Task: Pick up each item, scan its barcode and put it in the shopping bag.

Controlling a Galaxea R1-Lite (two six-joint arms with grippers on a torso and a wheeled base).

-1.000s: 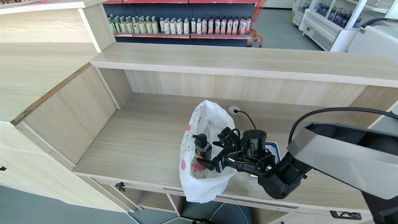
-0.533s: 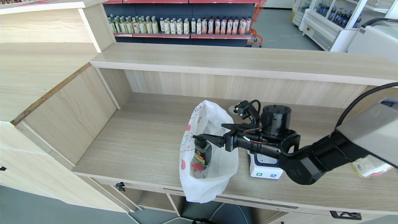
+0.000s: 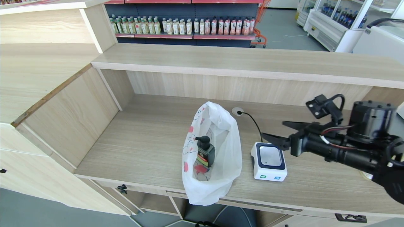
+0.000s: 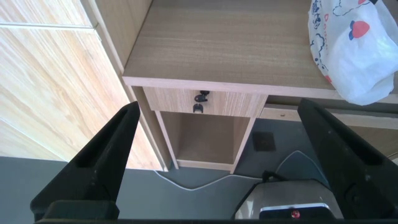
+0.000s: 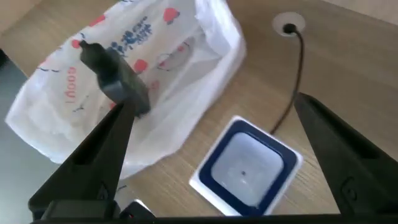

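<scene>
Left gripper spread wide and empty, off the counter's front edge. Pump bottle upright inside the white shopping bag. Barcode scanner at the bag's three o'clock. Right gripper, wide open and empty, at the scanner's two o'clock.

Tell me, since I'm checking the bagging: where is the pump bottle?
In the head view the pump bottle stands upright inside the bag, to the left of the scanner.
</scene>
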